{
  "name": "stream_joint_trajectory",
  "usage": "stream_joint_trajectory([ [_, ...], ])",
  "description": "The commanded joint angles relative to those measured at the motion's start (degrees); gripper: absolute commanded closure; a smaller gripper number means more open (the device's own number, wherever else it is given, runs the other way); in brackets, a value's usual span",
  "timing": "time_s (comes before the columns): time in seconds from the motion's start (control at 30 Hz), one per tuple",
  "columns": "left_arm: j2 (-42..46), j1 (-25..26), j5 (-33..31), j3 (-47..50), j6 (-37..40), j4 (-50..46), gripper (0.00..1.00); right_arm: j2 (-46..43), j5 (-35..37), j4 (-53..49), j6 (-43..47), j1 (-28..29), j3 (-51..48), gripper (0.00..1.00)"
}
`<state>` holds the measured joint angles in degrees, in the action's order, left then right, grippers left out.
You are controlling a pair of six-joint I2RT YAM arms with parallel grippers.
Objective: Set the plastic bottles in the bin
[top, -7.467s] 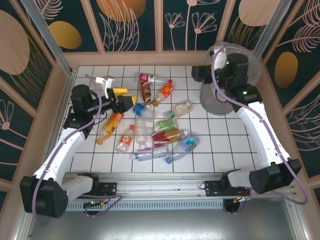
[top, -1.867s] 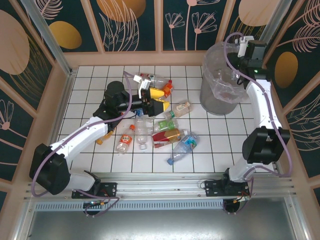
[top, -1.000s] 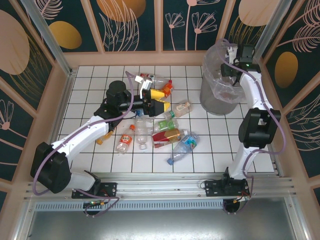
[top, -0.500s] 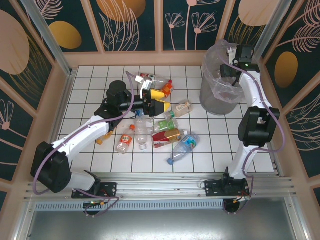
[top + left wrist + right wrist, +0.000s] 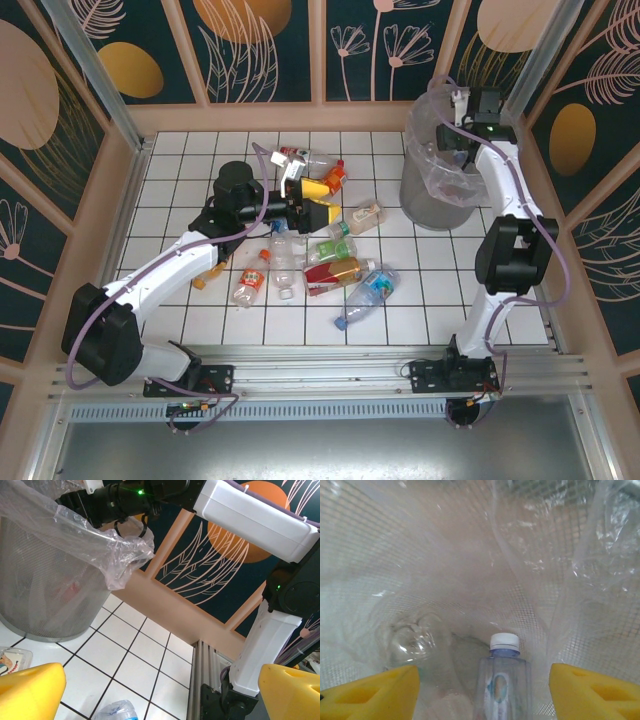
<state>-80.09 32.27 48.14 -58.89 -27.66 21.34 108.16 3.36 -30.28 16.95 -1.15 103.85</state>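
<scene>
Your right jaws stand spread over the bin [image 5: 430, 205]; a white-capped bottle [image 5: 502, 695] lies inside, touching neither. Your left jaws gape wide above the plastic bottles [image 5: 335, 270] scattered on the counter [image 5: 450, 280].

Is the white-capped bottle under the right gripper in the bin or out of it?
In: the right wrist view shows the white-capped bottle down inside the bin, its mesh wall all round.

I see a white-tiled table [image 5: 440, 290] with black grid lines, fenced by a wooden frame [image 5: 270, 117] holding dark wall panels [image 5: 260, 70] with orange discs.
</scene>
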Motion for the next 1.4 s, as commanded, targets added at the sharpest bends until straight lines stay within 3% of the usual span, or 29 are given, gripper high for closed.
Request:
stream_joint_trajectory([
  [0.0,0.81,0.25,-0.13,-2.06,2.57,-1.84,0.01,-6.52,-1.18,2.12,-3.49,0.53,2.2,0.3],
  [0.27,3.09,0.25,-7.67,-4.8,11.93,-12.85,0.01,-18.45,-2.26,7.76,-8.85,3.37,-6.94,0.3],
  [0.4,3.29,0.25,-10.9,-7.75,17.69,-20.56,0.01,-25.07,-6.83,9.36,-12.49,5.33,-12.28,0.3],
  [0.6,2.45,0.23,-20.54,-11.37,23.85,-31.42,0.01,-33.19,-10.26,8.33,-17.25,14.02,-18.98,0.31],
  [0.7,2.93,0.25,-27.04,-12.08,20.93,-33.89,0.01,-36.67,-13.19,8.7,-20.28,18.31,-23.49,0.32],
  [0.93,4.46,0.25,-40.76,-9.66,3.47,-43.55,0.01,-43.04,-20.21,11.12,-28.12,23.39,-33.72,0.31],
  [1.13,5.81,0.25,-41.18,-1.26,-9.41,-43.31,0.04,-47.2,-23.43,12.36,-30.74,24.57,-41.12,0.31],
  [1.37,6.11,0.25,-41.52,2.82,-12.38,-40.23,0.06,-51.07,-22.51,11.85,-27.42,24.95,-42.63,0.3],
])
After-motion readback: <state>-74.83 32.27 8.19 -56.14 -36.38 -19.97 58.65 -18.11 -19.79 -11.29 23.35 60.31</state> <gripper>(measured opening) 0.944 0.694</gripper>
